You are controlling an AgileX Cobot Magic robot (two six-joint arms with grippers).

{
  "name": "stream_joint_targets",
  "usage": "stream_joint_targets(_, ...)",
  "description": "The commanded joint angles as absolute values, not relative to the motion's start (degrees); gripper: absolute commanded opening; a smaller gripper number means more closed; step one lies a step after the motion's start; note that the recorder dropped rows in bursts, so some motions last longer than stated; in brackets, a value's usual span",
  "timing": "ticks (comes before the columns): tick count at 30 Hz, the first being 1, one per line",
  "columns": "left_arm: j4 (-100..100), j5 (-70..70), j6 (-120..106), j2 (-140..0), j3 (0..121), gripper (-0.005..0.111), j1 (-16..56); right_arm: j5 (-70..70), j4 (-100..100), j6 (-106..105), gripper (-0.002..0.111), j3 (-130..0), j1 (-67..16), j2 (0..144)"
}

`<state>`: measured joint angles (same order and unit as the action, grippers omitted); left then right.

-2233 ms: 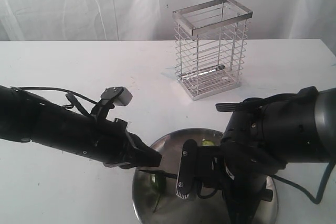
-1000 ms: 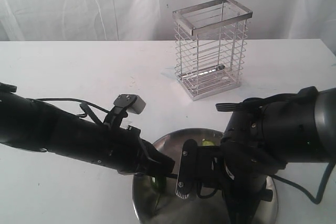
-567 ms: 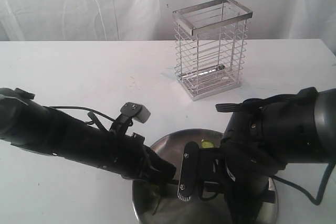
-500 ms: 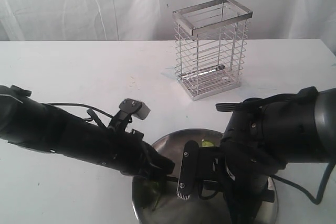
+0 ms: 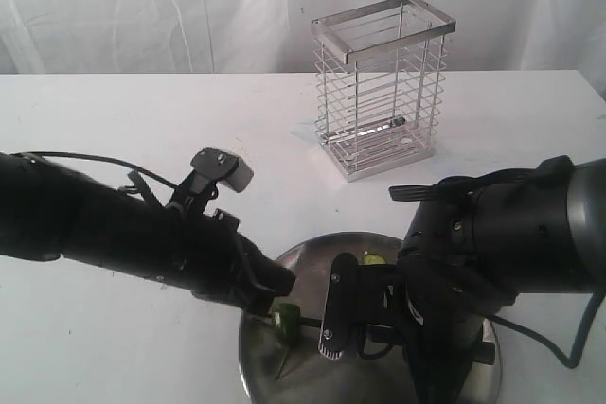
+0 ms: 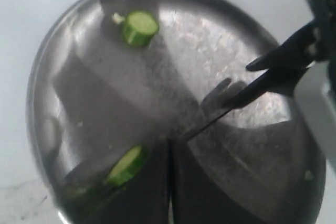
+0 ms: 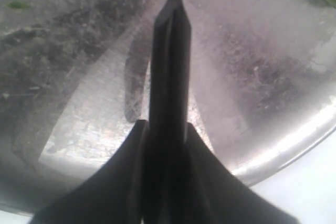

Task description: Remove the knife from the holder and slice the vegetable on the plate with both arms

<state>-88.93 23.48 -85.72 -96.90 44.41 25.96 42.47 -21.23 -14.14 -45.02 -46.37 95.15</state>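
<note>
The right gripper (image 7: 167,125) is clamped on the knife (image 7: 168,66). Its 2 fingers press the black handle from either side, and the blade runs straight out past them over the plate (image 7: 252,77). In the left wrist view the knife (image 6: 247,90) slants across the plate (image 6: 173,51). Its blade passes behind the left gripper's fingers and on across the vegetable. I cannot tell whether the tip touches the metal.

The left gripper has its fingers (image 6: 152,182) pressed together with only a thin seam between them and nothing held. The vegetable (image 6: 126,164), cut face pale green, lies on the plate right beside 1 finger; contact is unclear. 1 slice (image 6: 140,27) lies apart near the far rim.

In the exterior view the left gripper (image 5: 275,286) reaches in from the left to the plate's (image 5: 308,254) back-left edge. The vegetable (image 5: 285,317) lies just below its tip, thin stem trailing toward the rim. The slice (image 5: 373,258) lies at the plate's back edge. The right arm (image 5: 492,253) covers most of the plate's right side. The holder (image 5: 381,92) stands upright on the white table (image 5: 142,120), well behind the plate.
</note>
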Motion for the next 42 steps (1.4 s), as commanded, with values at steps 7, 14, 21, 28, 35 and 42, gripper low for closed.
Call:
stream_joint_targets(7,-96.01,25.37,-90.85,-97.66,41.35,0.0,25.82,42.22,-21.33,-13.66,0.0,-45.3,-46.22,94.91)
stream_joint_targets(14,-99.95,31.09,-96.0,-103.01,42.42,0.0,27.03,41.84,-21.33,-13.66,0.0,-45.3,-46.22,94.91)
stream_joint_targets(21,-99.95,28.92,-96.03,-105.38,45.71,0.0,29.31,41.93,-21.21,-13.66,0.0,-45.3,-46.22,94.91)
stream_joint_targets(28,-99.95,30.19,-95.77,-105.38,46.96,0.0,29.39,41.02,-21.21,-13.66,0.0,-45.3,-46.22,94.91)
stream_joint_targets(35,-99.95,24.99,-96.38,-108.36,47.32,0.0,32.77,40.9,-21.21,-13.66,0.0,-45.3,-46.22,94.91)
stream_joint_targets(42,-99.95,23.76,-97.63,-113.33,47.45,0.0,33.28,42.46,-21.06,-13.47,0.0,-45.3,-46.22,94.91)
